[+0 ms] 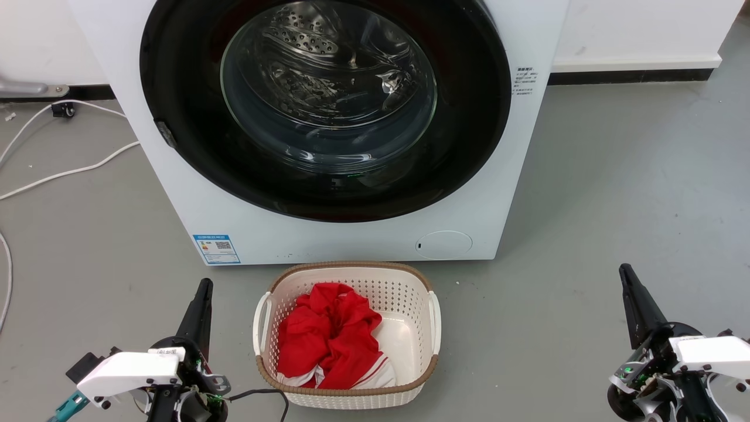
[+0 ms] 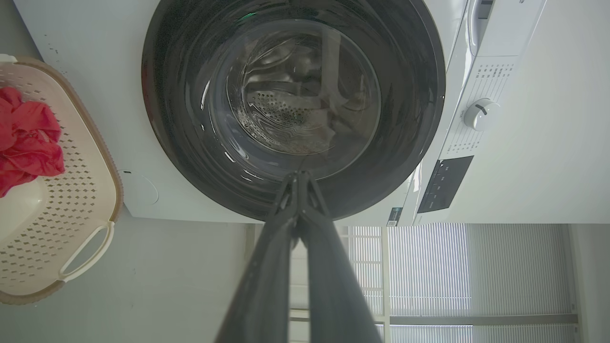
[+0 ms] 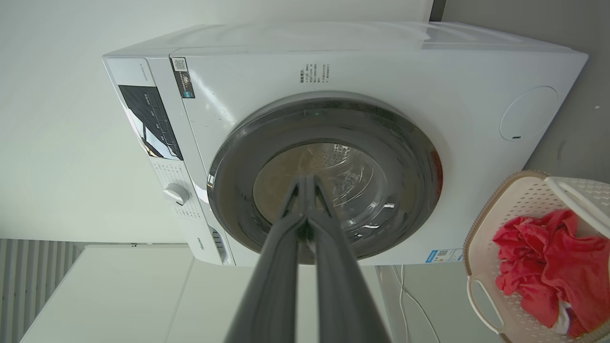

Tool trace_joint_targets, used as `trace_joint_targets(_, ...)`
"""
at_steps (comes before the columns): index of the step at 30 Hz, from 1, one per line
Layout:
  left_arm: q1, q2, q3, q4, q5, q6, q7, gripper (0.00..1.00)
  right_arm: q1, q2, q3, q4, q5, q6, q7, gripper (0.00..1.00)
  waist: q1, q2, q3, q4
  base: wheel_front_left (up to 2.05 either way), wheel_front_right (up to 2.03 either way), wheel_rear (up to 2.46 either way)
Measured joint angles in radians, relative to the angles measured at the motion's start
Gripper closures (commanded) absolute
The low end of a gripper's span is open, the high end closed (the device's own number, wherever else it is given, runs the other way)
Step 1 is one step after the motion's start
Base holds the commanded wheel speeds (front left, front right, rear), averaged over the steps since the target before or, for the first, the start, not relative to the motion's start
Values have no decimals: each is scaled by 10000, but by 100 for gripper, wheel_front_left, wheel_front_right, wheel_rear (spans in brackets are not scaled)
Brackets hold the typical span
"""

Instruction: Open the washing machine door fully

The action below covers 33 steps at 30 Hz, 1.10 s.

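the door (image 1: 469, 117) lies shut, flush on the washer (image 1: 328, 240) front. the left gripper (image 1: 205, 287) and right gripper (image 1: 626, 272) hang low, well apart from it, each with fingers pressed together, holding nothing. between them a basket (image 1: 345, 267) of red cloth (image 1: 328, 334) stands on the floor (image 1: 615, 176).

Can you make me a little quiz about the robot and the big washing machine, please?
1. True or false: the washing machine door is wide open.
2. What colour are the clothes in the basket? A blue, B red, C green.
3. Fill in: the left gripper and the right gripper each have their fingers ____ (open or shut).
Key: 1 false, it sits closed against the washing machine. 2 B. 3 shut.
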Motion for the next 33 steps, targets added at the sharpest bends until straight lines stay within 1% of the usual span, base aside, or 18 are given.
trace_joint_targets(13,-1,-23,31,2,19,0,40,100,-3,59,-84,8,-75,0,81,100,0,-1,0,0,0,0,0)
trace_joint_targets(14,13,-29,31,31,17,2,48,0,12,63,-86,29,-73,0,81,0,0,0,0,0,0,0,0)
trace_joint_targets(20,263,-92,-100,178,50,12,-92,0,285,109,12,153,-90,-2,-56,0,0,0,-2,1,0,0,0)
trace_joint_targets(25,263,-94,-291,31,433,13,-360,0,330,134,144,-67,-408,-2,-280,0,0,0,-11,3,0,0,0)
trace_joint_targets(28,263,-96,-263,-98,905,13,-493,0,385,142,219,-184,-892,-2,-424,0,0,0,-16,6,0,0,0)
trace_joint_targets(33,263,-100,-194,-445,1919,13,-715,0,386,138,370,-462,-2207,-2,-623,0,0,0,-21,8,0,0,0)
